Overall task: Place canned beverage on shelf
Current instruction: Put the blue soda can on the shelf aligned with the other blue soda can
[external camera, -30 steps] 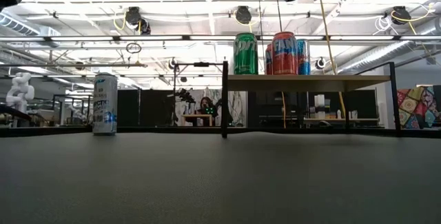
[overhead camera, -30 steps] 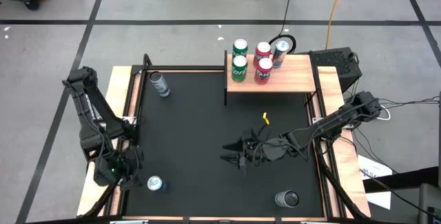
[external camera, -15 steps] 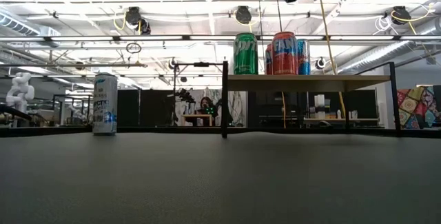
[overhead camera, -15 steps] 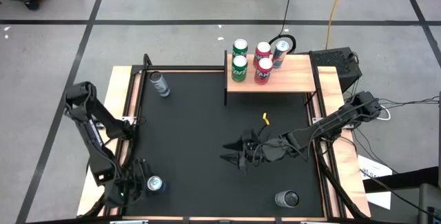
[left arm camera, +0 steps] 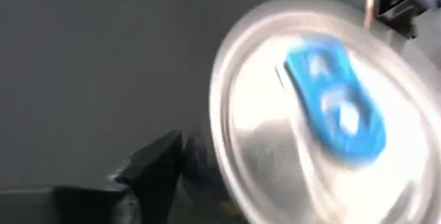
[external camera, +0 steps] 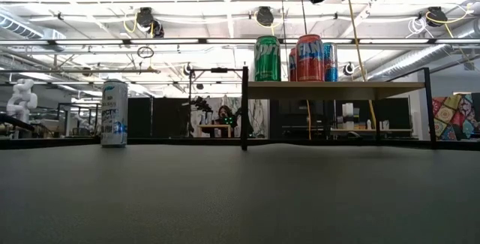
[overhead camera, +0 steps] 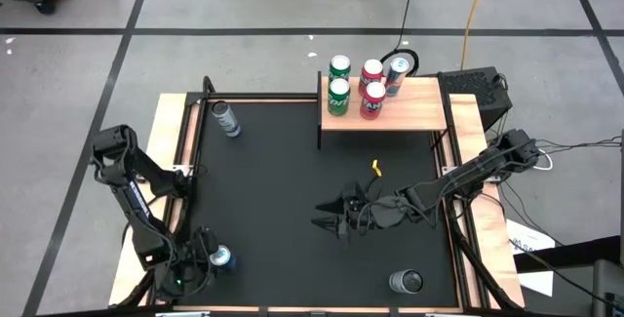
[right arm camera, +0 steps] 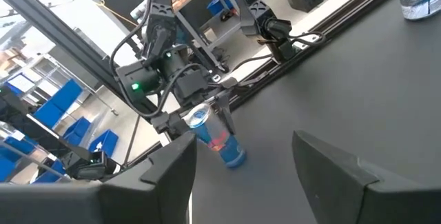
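We see a black tabletop mat (overhead camera: 292,190) framed by pale wood. On the light-brown wooden shelf (overhead camera: 414,107) at the far right stand two green cans (overhead camera: 338,96), two red cans with white lettering (overhead camera: 371,99) and a blue-and-silver can (overhead camera: 395,75). Far left, a white-and-silver can with blue print (external camera: 114,114). Near left, a can (right arm camera: 217,138) with a silver lid, blue tab and blue, red-marked side. Both arms are dark.
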